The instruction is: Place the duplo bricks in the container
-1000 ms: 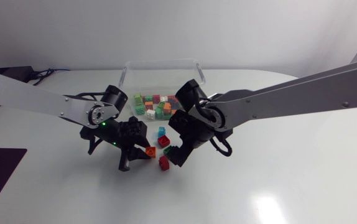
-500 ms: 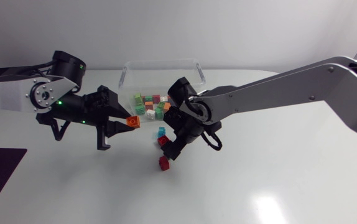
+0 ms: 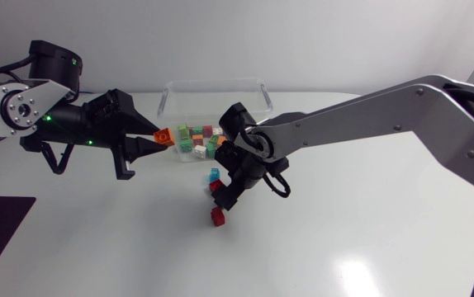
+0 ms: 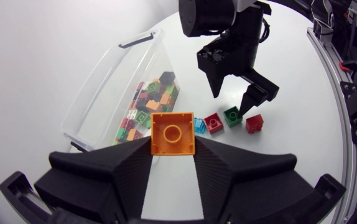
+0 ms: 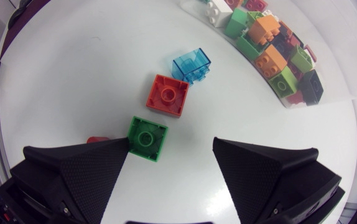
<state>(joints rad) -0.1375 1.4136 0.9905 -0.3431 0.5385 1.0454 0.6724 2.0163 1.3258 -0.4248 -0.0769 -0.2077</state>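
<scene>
A: Plastic container (image 3: 217, 81) first. What's in it?
B: Clear tub, open top, standing on the white counter (image 3: 361, 239). It holds a loose pile of duplo bricks (image 5: 272, 57): green, orange, red, white, plus a few dark ones. They lie mostly along the wall nearest the right claw (image 5: 172, 149).

A: Left claw (image 4: 173, 148)?
B: Clamped on an orange brick (image 4: 173, 132) w/ one finger on each side. It's held up off the counter, just beside the container's short end. Can't tell if the brick is past the rim.

A: And the right claw?
B: Fingers apart, gripping nothing. It hangs low over the loose bricks on the counter, near the container's long side. A green brick (image 5: 147, 138) sits btwn the fingers, right at one fingertip, w/ the other finger well apart from it.

A: What else is on the counter?
B: A red brick (image 5: 168, 95) just ahead of the green one, corners nearly touching. A see-through blue brick (image 5: 191, 65) lies just beyond that, nearer the container. There's also a second red brick (image 4: 254, 123) on the green one's other side, farther from the container. In the right wrist view it's mostly hidden behind a finger.
</scene>
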